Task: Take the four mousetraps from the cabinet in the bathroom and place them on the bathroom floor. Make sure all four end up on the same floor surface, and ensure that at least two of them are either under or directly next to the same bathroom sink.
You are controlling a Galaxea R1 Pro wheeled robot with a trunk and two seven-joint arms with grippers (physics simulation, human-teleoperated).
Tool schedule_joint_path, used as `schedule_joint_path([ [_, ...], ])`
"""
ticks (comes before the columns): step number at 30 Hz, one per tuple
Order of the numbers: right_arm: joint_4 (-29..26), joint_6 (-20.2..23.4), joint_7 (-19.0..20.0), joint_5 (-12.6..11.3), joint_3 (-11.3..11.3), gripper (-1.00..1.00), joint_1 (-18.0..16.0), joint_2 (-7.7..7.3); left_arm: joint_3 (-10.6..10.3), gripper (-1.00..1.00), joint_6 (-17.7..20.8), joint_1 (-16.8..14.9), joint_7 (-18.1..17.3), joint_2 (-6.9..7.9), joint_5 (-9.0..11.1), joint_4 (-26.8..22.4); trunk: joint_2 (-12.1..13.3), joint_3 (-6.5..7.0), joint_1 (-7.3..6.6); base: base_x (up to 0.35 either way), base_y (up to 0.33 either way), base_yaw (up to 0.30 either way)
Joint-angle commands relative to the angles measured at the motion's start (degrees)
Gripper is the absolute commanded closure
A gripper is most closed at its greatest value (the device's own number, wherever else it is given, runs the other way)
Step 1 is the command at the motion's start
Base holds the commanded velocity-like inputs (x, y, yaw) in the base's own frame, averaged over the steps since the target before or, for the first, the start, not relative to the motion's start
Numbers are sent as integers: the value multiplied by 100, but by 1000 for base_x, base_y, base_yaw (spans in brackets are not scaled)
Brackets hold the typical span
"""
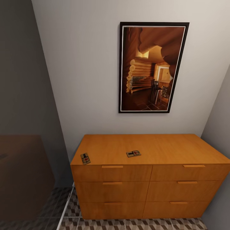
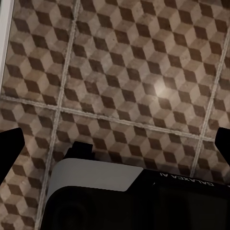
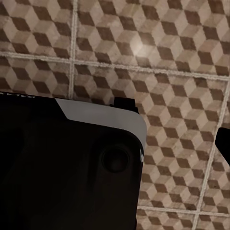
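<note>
Right now, left fingers: in your left wrist view you see two dark fingertips (image 2: 10,148) at the far edges of the frame, set wide apart, with nothing between them but tile.
Right fingers: your right wrist view shows one dark tip (image 3: 224,141) at the frame edge; the other is hidden, so you cannot tell whether they are apart or together.
Robot body: a black and white housing (image 2: 120,194) sits under both wrist cameras, above the floor.
Bathroom floor: cube-patterned tiles (image 2: 143,72) in brown, beige and white with pale grout lines lie below both wrists; in your head view the same tiles (image 1: 127,224) show at 6 o'clock, at the foot of the cabinet.
Cabinet: an orange wooden chest (image 1: 150,179) with six drawers stands against the wall, all drawers closed.
Mousetraps: two lie flat on the cabinet top, one (image 1: 85,158) near the front edge at 8 o'clock, the other (image 1: 133,153) near the middle, well apart.
Picture: a black-framed print (image 1: 151,67) of a log interior hangs at 12 o'clock above the cabinet.
</note>
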Motion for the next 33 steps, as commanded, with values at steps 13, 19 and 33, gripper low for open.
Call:
schedule_joint_path([
  [13,-424,66,-27,137,48,-100,-7,-54,-15,-100,54,-14,-28,126,-149,-400,-4,-7,0,0,0,0],
  [19,-1457,806,-27,137,44,-100,-2,-41,-19,-100,346,-16,-48,194,-149,-1225,-4,-7,0,0,0,0],
  [33,-4751,2503,-23,102,3,-100,1,-27,-26,-100,1490,-16,-80,141,-137,-3785,-4,-7,0,0,0,0],
])
